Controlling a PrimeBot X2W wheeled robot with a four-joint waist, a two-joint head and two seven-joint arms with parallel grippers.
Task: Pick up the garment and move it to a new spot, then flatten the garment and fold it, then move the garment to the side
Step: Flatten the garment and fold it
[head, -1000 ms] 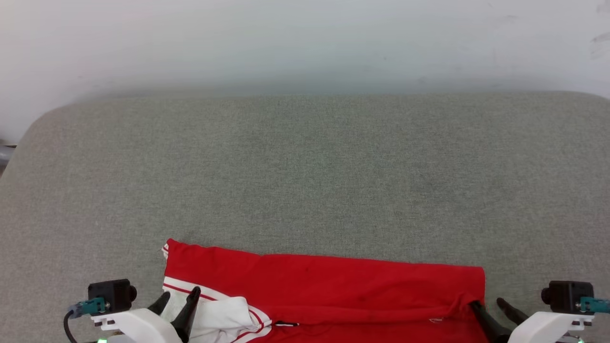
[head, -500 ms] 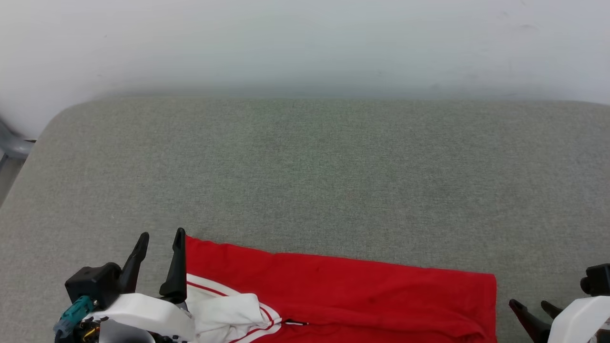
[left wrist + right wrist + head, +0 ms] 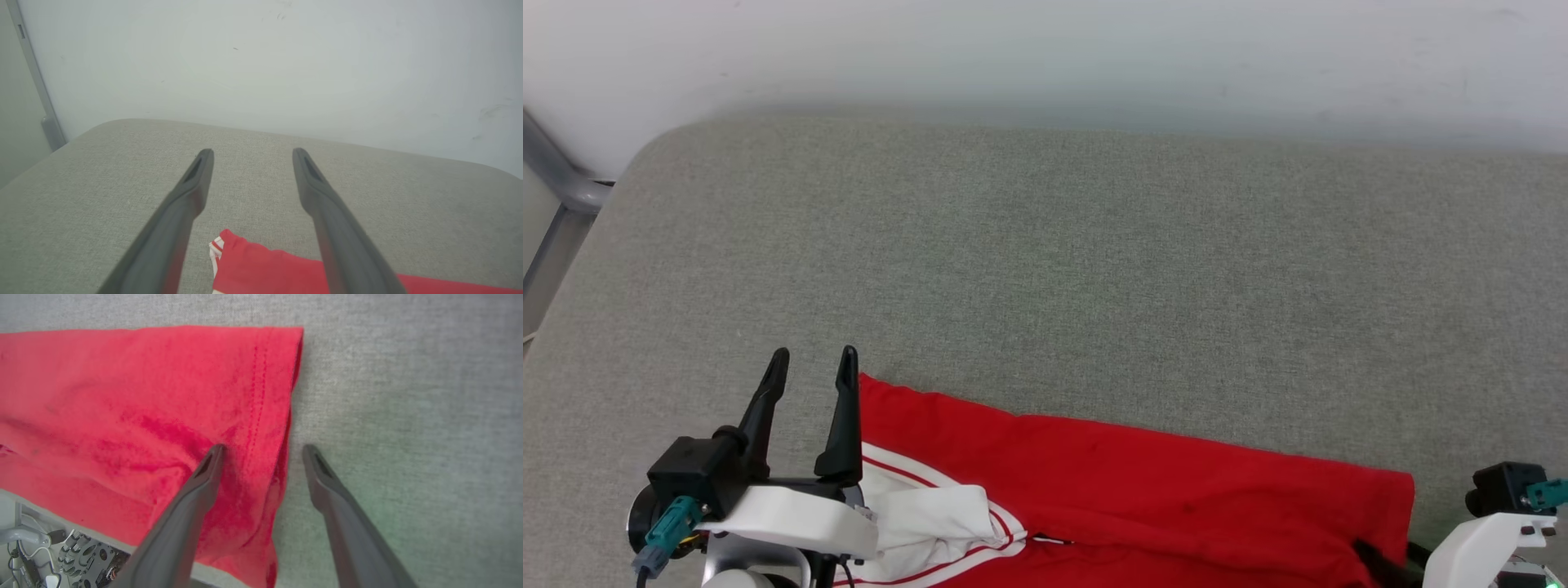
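Observation:
The garment, red with a white sleeve bunched at its left end, lies folded into a long band along the near edge of the grey padded surface. My left gripper stands open beside the garment's far left corner, raised, with nothing between its fingers. In the left wrist view the left gripper hovers open above that red corner. At the garment's right end, my right gripper is open and straddles the hem: one finger over the red fabric, the other over grey padding.
A white wall runs behind the padded surface. A grey metal frame stands off the far left corner. Past the surface's near edge, parts of the robot's base show in the right wrist view.
The head camera has shifted. My left gripper has lifted off the white sleeve and moved to the garment's far left corner. The right gripper sits lower in the view, near the right hem.

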